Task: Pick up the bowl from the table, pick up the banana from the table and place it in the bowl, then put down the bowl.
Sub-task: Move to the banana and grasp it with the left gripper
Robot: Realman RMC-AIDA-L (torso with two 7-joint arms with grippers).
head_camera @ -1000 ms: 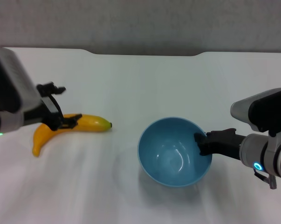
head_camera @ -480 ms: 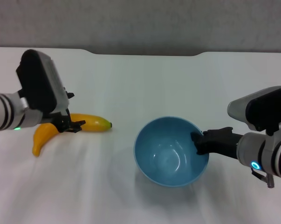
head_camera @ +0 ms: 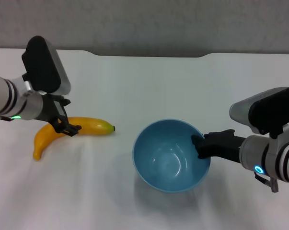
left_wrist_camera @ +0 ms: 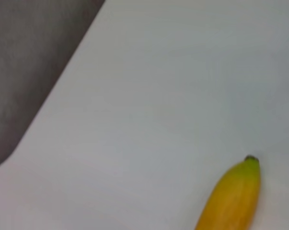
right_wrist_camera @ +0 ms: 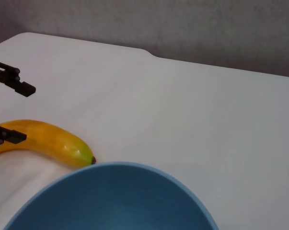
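Observation:
The light-blue bowl (head_camera: 169, 158) hangs tilted a little above the table (head_camera: 149, 86), with its shadow underneath. My right gripper (head_camera: 200, 145) is shut on its right rim. The bowl's rim fills the bottom of the right wrist view (right_wrist_camera: 110, 201). The yellow banana (head_camera: 94, 126) lies on the table at the left, dark tip toward the bowl. It also shows in the left wrist view (left_wrist_camera: 233, 196) and the right wrist view (right_wrist_camera: 53, 139). My left gripper (head_camera: 70, 116) is open and low over the banana's middle, one finger on each side (right_wrist_camera: 24, 113).
The table's far edge has a notch (head_camera: 149, 55) with a dark wall behind it. Bare white tabletop lies between the banana and the bowl and beyond them.
The bowl has moved left, toward the banana, in my right gripper. My left arm has swung in and turned over the banana, its fingers staying astride it.

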